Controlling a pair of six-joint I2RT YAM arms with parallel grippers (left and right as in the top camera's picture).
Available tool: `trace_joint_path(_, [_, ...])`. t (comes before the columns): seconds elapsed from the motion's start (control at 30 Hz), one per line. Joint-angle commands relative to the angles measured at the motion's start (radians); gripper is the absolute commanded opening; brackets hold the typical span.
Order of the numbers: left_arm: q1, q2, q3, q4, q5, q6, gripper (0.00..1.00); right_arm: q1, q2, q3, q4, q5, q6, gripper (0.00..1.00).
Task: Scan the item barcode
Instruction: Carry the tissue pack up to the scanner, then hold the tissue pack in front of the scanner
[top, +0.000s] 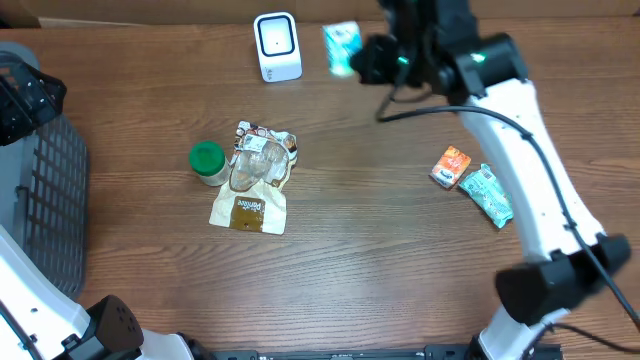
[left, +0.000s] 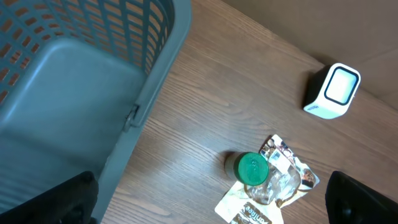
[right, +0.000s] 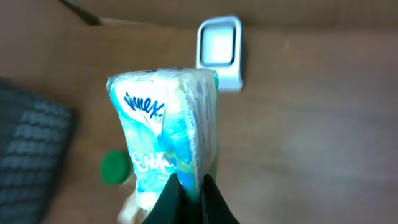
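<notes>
Nearest me, left tool (left: 210, 182) hung released, jaws wide, above rim of grey basket (left: 74, 81) at left desk (top: 380, 260) edge. Mid-desk I saw clear jar (top: 252, 166), green cap (top: 208, 160), upright beside snack pouch (top: 250, 208); jar contents, could not tell. To right, orange packet (top: 451, 166) just beside teal packet (top: 486, 193). Farthest, right tool (right: 188, 196) clenched on Kleenex pack (right: 165, 137), raised off desk, just right of white scanner (top: 277, 46).
</notes>
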Motion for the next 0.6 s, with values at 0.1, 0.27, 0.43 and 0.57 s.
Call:
trace_joint_path(0.1, [0.0,-0.008,0.015,0.001,0.008,0.023,0.99,0.127,0.227,0.116,0.158,0.655,-0.242,0.04])
trace_joint_path(0.27, [0.0,-0.008,0.015,0.001,0.008,0.023,1.0,0.167,0.343,0.116,0.384,0.813,-0.402,0.04])
trace_joint_path(0.43, [0.0,-0.008,0.015,0.001,0.008,0.023,1.0,0.174,0.46,0.116,0.614,0.835,-0.523,0.04])
trace_joint_path(0.57, [0.0,-0.008,0.014,0.001,0.008,0.023,1.0,0.182,0.542,0.116,0.779,0.804,-0.739,0.04])
